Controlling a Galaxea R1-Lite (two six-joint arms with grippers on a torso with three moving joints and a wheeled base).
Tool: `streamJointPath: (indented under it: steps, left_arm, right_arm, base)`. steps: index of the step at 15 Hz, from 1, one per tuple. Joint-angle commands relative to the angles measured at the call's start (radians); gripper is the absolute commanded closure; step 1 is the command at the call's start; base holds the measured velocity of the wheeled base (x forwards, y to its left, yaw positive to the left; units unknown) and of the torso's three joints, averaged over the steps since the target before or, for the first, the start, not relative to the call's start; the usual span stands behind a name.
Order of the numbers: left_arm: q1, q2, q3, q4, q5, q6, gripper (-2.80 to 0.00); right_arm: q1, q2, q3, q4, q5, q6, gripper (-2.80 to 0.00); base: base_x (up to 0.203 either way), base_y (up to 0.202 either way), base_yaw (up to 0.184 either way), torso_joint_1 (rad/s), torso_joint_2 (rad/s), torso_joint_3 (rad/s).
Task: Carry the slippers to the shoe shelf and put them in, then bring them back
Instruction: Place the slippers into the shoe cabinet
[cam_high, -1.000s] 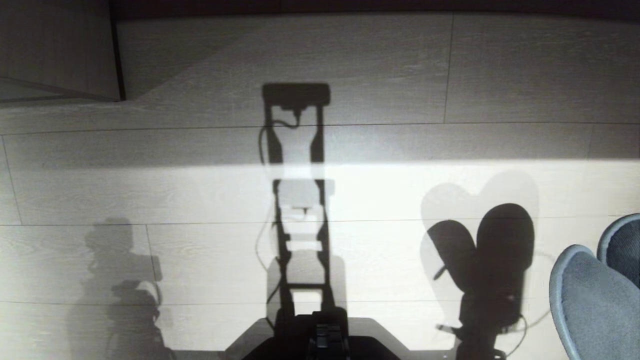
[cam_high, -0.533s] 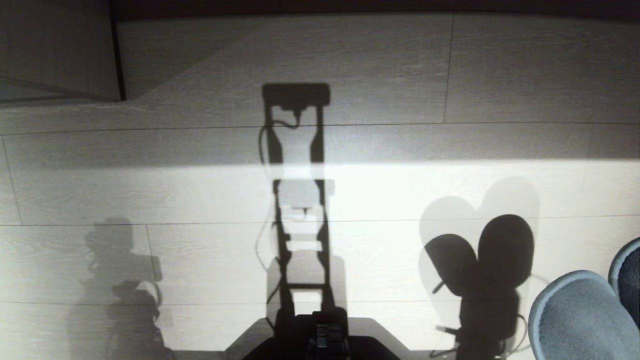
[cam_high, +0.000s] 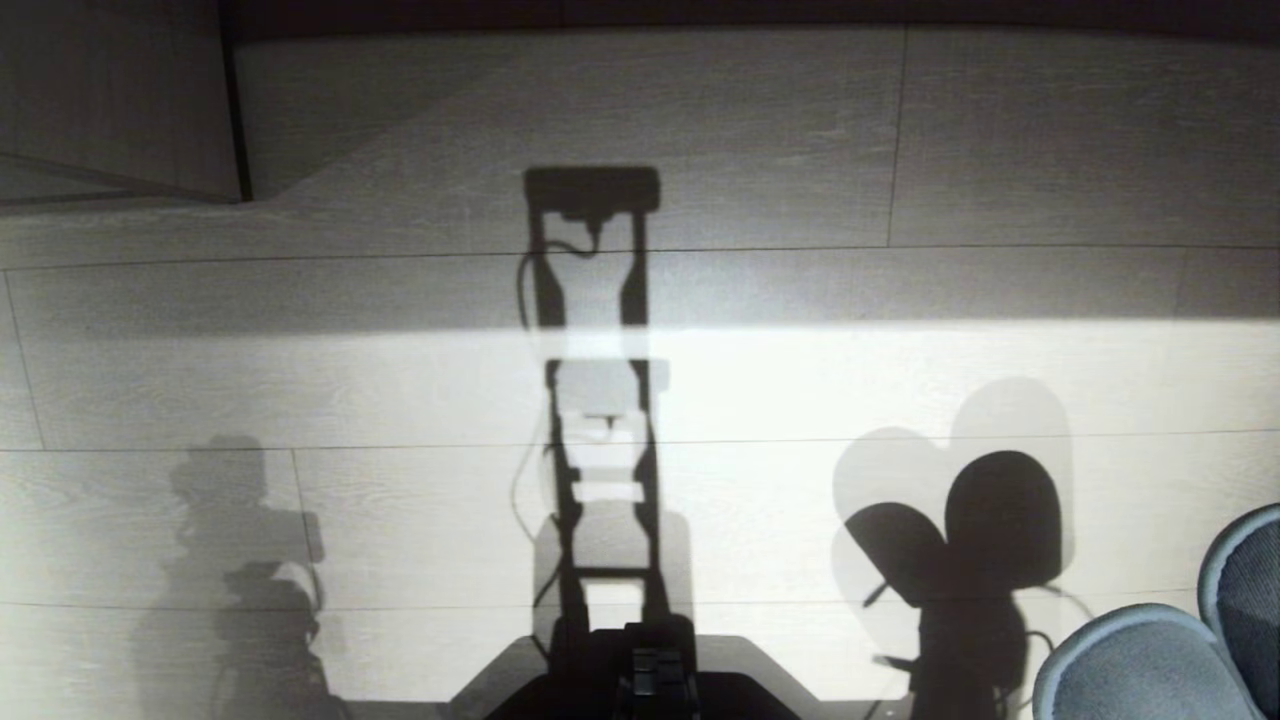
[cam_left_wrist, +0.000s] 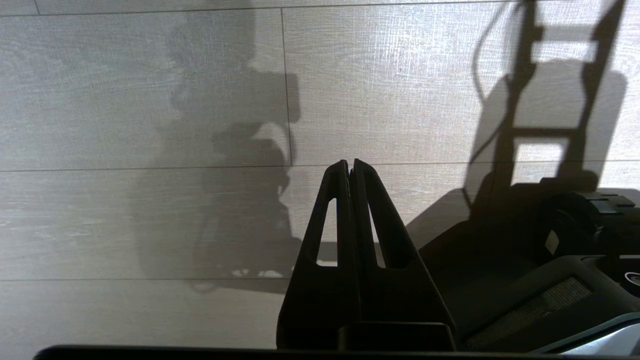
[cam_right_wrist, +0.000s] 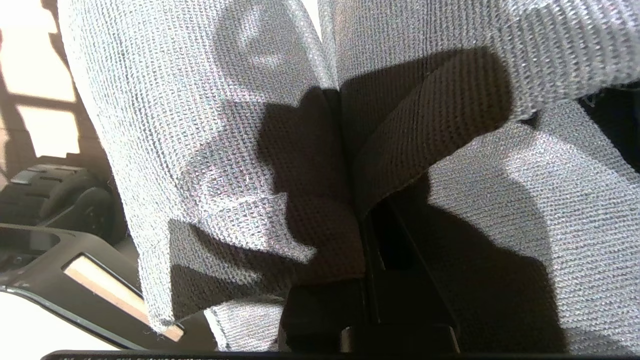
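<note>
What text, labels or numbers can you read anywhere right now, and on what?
None readable in any view.
The slippers in the right gripper show plain knit fabric, no label.
The floor shows only wood grain and shadows.
The left gripper is plain black.
The robot base has a small pale patch, too small to tell if it is a sticker.

Floor (cam_high: 800, 130): open ahead, shadows only. Obstacles: slippers (cam_high: 1150, 665) near right; wood-grain board (cam_high: 110, 90) far left; robot base (cam_high: 640, 680) below.

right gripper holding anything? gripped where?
Yes: the right gripper is shut on the slippers, pinching the fabric edges where the pair meets. Left gripper is shut, empty.
</note>
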Motion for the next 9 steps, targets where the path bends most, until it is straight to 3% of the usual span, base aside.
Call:
streamJointPath:
  steps: [1,9]
  left_arm:
    - [0.000,0.000,0.000,-0.001,0.000,-0.001,0.00]
    - [0.000,0.000,0.000,-0.001,0.000,-0.001,0.00]
  right_arm:
    - [0.000,-0.009,0.001,-0.001,0.001,0.000,0.00]
    - [0.000,-0.009,0.001,-0.001,-0.002,0.037,0.00]
  base:
    - [0.000,0.000,0.000,0.000,0.00,0.000]
    - [0.000,0.000,0.000,0.000,0.00,0.000]
